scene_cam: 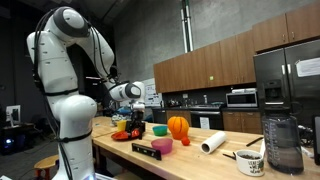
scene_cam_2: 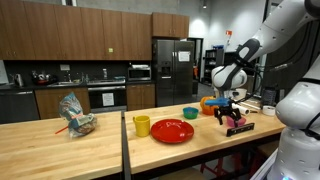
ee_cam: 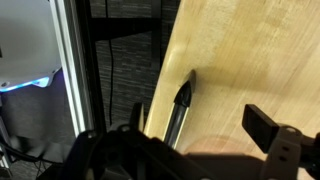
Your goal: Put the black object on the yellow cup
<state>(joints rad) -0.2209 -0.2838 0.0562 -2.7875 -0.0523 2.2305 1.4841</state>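
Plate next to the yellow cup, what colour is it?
Red; the plate shows best in an exterior view, beside the yellow cup.

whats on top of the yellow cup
Nothing in an exterior view: the small plain yellow cup has a bare rim. The long flat black bar lies on the wooden table, to the right of the red plate. The cup's inside is hidden.

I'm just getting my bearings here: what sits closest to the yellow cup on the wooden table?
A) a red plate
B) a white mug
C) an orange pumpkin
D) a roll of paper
A: in an exterior view the red plate lies right beside the yellow cup, with nothing between them.
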